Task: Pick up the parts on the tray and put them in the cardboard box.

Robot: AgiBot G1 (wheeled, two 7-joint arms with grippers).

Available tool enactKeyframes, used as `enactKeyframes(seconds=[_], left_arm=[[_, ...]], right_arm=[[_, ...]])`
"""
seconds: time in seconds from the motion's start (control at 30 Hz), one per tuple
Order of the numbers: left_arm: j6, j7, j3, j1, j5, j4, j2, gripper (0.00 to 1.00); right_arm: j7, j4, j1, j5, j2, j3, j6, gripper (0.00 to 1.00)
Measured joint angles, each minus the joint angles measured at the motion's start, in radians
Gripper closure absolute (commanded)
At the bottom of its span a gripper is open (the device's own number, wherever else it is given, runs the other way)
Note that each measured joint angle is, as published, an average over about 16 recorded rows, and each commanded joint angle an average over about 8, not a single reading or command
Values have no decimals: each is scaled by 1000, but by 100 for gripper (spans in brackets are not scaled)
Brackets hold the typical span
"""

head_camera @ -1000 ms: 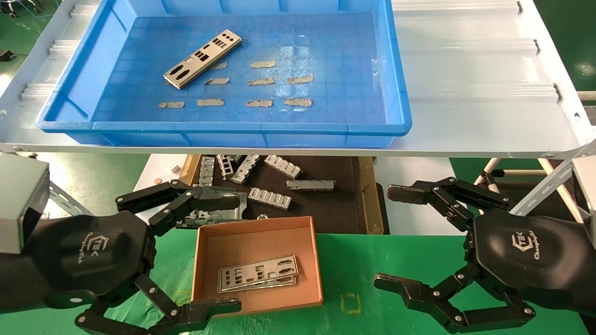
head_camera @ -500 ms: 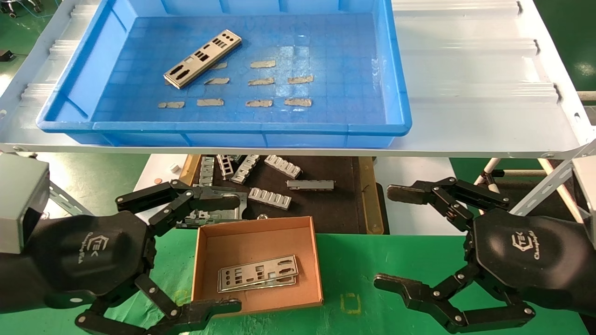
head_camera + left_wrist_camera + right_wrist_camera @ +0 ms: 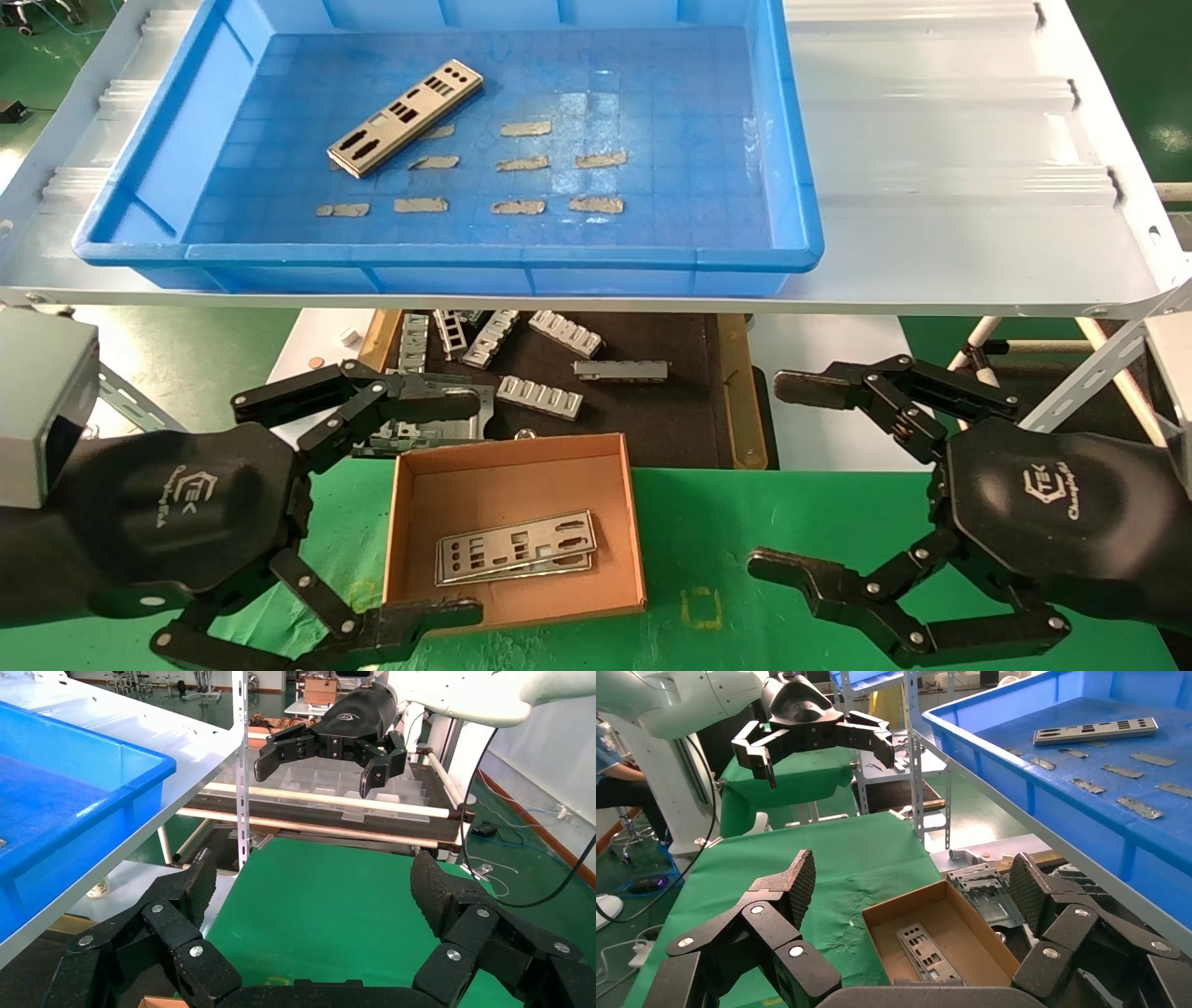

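Part (image 3: 406, 117) in tray (image 3: 447, 256), head view only

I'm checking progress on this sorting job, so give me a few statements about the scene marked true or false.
1. One plate lies in the blue tray. True.
2. The cardboard box is empty. False: plates lie inside it.
3. The left gripper holds a plate. False: it is open and empty, beside the box.
4. The right gripper is open over the green mat. True.
5. Grey patches lie on the tray floor. True.
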Motion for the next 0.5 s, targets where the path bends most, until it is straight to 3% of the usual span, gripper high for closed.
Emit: enactKeyframes(seconds=[0.5], left_arm=[[0, 0, 0, 0, 0, 0, 0, 0]], right_arm=[[0, 0, 0, 0, 0, 0, 0, 0]])
